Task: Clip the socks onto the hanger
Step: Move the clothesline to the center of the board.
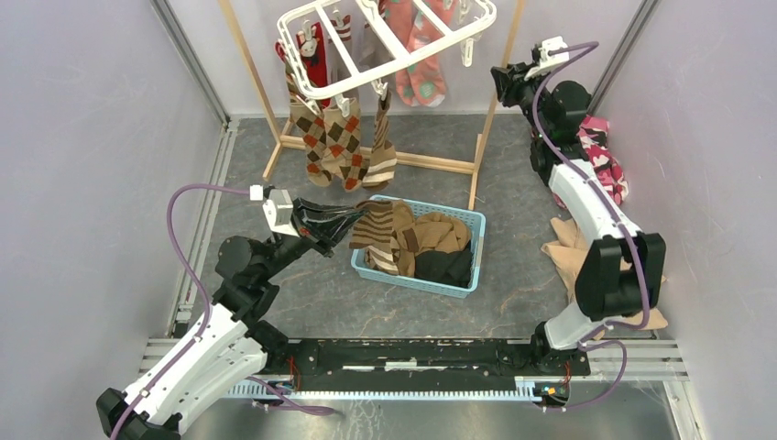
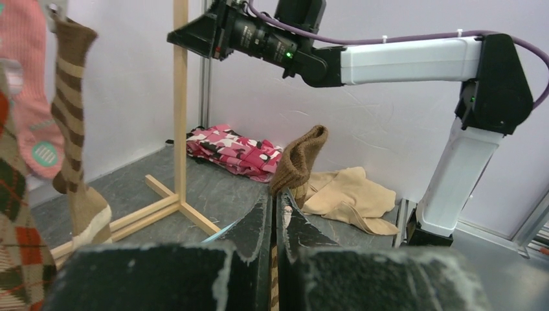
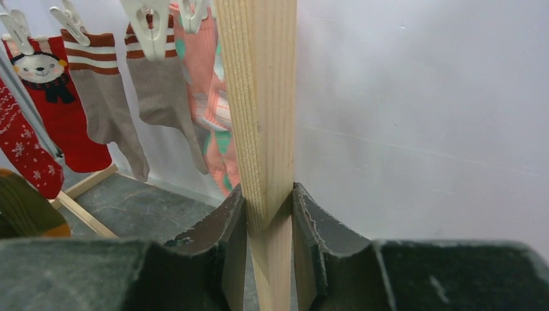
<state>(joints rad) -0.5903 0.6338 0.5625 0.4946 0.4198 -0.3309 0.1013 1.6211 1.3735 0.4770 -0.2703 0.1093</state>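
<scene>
The white hanger hangs at the top of the wooden stand with several socks clipped to it. My left gripper is shut on a brown and tan striped sock, holding it over the left edge of the blue basket. In the left wrist view the sock's brown end sticks up above the closed fingertips. My right gripper is shut on the stand's right wooden post, beside the hanger's clips.
The basket holds more brown, tan and black socks. A pink camouflage cloth and a beige cloth lie on the floor at the right. The stand's wooden feet run behind the basket.
</scene>
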